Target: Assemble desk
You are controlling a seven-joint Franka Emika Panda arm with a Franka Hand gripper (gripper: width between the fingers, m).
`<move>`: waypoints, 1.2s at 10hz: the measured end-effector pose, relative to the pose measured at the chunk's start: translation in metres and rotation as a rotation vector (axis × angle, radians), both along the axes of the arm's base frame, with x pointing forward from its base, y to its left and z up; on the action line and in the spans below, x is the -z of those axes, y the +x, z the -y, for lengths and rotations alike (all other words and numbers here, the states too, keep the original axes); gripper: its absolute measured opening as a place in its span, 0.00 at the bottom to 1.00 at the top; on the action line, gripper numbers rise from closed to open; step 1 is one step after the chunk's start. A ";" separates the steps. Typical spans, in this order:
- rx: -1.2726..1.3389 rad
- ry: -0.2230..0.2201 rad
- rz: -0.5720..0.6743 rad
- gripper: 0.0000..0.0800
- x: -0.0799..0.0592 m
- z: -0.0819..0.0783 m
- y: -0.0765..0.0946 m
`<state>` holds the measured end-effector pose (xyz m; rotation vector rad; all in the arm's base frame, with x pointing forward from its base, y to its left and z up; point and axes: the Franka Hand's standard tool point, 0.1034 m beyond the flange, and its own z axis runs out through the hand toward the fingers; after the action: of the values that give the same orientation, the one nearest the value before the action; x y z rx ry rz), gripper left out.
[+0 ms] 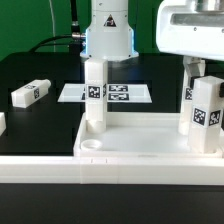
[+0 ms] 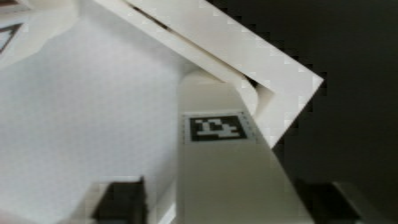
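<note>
The white rimmed tabletop [image 1: 140, 148] lies at the front. One leg [image 1: 95, 95] stands upright in its far corner on the exterior view's left. A second tagged leg [image 1: 206, 115] stands upright at the near corner on the exterior view's right. My gripper [image 1: 200, 72] is around this leg's upper part. In the wrist view the leg [image 2: 228, 160] runs between my fingers [image 2: 121, 200], with a narrow gap on each side. My gripper [image 2: 226, 198] is open around it. The tabletop's corner rim [image 2: 231, 55] lies behind the leg.
A loose leg [image 1: 30, 93] lies on the black table at the exterior view's left, and another [image 1: 2, 122] pokes in at the left edge. The marker board [image 1: 105, 92] lies behind the tabletop. The arm's base [image 1: 105, 30] stands at the back.
</note>
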<state>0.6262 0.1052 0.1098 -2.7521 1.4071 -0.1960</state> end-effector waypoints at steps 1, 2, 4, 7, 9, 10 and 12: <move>-0.060 -0.011 -0.005 0.66 0.001 0.000 -0.001; -0.184 -0.031 -0.005 0.78 0.001 0.000 0.000; -0.366 -0.064 -0.005 0.80 0.001 -0.002 0.000; -0.645 -0.115 -0.007 0.81 0.000 -0.002 0.002; -0.833 -0.142 -0.013 0.81 0.000 -0.003 0.002; -0.922 -0.154 -0.018 0.81 0.000 -0.002 0.002; -1.043 -0.187 -0.027 0.81 -0.001 -0.002 0.003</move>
<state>0.6288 0.1071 0.1106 -3.1970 -0.1779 -0.2325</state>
